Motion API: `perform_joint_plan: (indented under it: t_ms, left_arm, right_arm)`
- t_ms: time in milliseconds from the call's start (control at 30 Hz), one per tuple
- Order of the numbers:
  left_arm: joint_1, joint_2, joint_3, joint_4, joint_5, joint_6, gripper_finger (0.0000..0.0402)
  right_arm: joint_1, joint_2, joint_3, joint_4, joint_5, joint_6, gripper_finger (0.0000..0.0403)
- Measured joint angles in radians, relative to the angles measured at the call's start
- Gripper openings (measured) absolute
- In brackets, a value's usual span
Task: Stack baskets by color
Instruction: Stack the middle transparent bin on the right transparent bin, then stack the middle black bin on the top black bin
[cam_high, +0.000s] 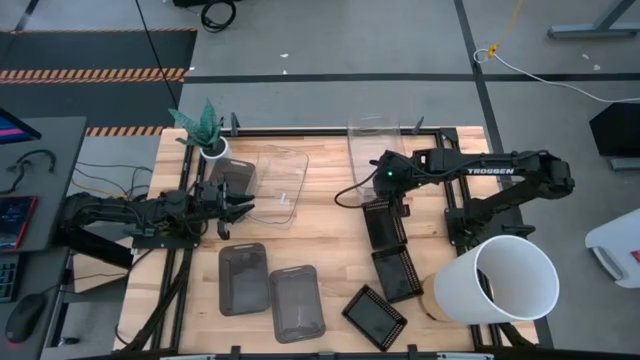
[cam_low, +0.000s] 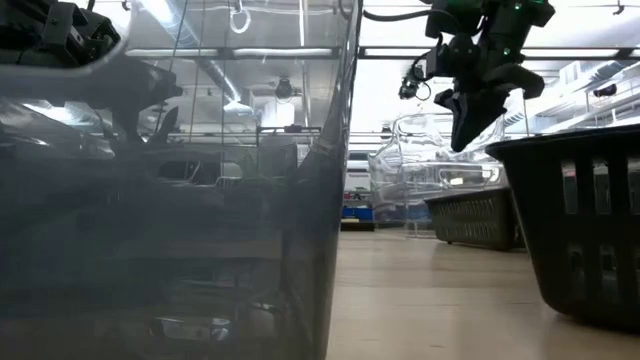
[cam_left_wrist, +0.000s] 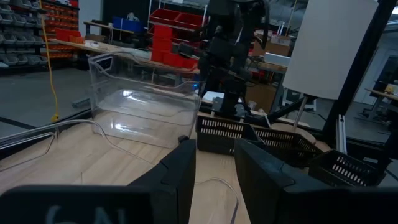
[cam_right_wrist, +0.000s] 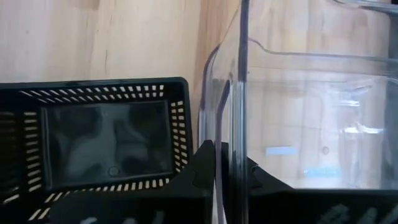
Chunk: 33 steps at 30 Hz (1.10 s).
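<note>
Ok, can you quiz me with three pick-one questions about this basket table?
1. Where is the white bucket? A beside the plant; B near the right arm; C inside a basket.
2. How many black baskets? A one; B three; C six.
3. The right gripper is: A pinching a clear basket by its wall; B holding the plant; C wide open.
Answers: B, it lies by that arm's base; B, three show from above; A, the wall sits between its fingers.
</note>
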<state>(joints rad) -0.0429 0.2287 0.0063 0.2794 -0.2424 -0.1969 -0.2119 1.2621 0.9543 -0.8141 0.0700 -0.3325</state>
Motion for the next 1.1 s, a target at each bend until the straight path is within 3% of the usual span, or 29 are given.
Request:
perform_joint_plan:
  t_ms: [367,633,900,1100]
  left_arm:
    - [0.0,0.0,0.0,0.0,0.0,0.0,0.0119]
    - [0.0,0.0,0.0,0.0,0.0,0.001,0.0119]
    - [0.0,0.0,0.0,0.0,0.0,0.0,0.0119]
    - [0.0,0.0,0.0,0.0,0.0,0.0,0.0119]
  right_arm:
    - [0.0,0.0,0.008,-0.017,0.045,0.093,0.011]
    - [0.016,0.0,0.159,-0.158,0.081,0.226,0.0186]
    - [0.171,0.015,0.194,-0.172,0.077,0.39,0.0199]
    - [0.306,0.11,0.194,-0.16,0.111,0.585,0.0198]
